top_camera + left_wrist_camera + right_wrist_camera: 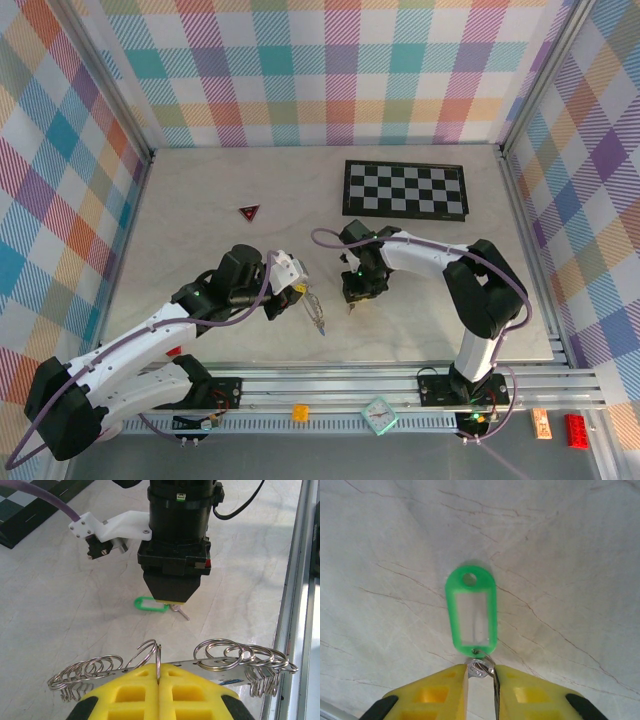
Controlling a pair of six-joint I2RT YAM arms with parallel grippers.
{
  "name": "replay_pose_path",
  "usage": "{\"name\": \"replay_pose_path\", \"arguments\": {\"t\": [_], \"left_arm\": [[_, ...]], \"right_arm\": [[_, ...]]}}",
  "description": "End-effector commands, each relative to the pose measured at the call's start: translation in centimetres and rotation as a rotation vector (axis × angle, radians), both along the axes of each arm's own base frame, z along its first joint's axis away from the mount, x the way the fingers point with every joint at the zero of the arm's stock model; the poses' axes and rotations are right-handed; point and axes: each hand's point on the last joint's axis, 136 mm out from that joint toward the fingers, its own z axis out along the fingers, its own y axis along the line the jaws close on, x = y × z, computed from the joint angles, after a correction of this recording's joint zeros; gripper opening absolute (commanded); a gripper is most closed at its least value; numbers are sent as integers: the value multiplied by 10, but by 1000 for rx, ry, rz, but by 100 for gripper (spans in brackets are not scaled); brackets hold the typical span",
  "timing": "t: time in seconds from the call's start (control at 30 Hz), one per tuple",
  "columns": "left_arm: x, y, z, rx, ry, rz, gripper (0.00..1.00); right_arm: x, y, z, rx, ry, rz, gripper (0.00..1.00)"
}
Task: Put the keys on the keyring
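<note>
Left tool (159, 674) on keyring (218, 656), key (150, 603) beyond

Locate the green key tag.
The green key tag lies flat on the table near its front middle, its ring end between the fingers of the right tool, just right of the keyring held in the left tool.

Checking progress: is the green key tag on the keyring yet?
No, the green key tag lies on the table, apart from the keyring pinched in the left tool.

Bright, even overhead light; soft shadows, mostly sharp focus.
</note>
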Motion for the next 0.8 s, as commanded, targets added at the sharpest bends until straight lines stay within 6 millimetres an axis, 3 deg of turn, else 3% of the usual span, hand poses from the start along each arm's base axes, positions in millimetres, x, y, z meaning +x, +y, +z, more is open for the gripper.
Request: {"name": "replay_pose_path", "arguments": {"t": [0.0,0.3,0.77], "left_arm": [[0,-3,2,-8,-22,-16,0],[0,-3,2,-8,-22,-16,0],[0,-3,1,-7,-20,-17,0]], "right_arm": [[-2,-7,-4,-30,5,-27,20],[-2,-7,1,-8,-28,-58,26],[-3,3,-8,38,5,-70,19]]}}
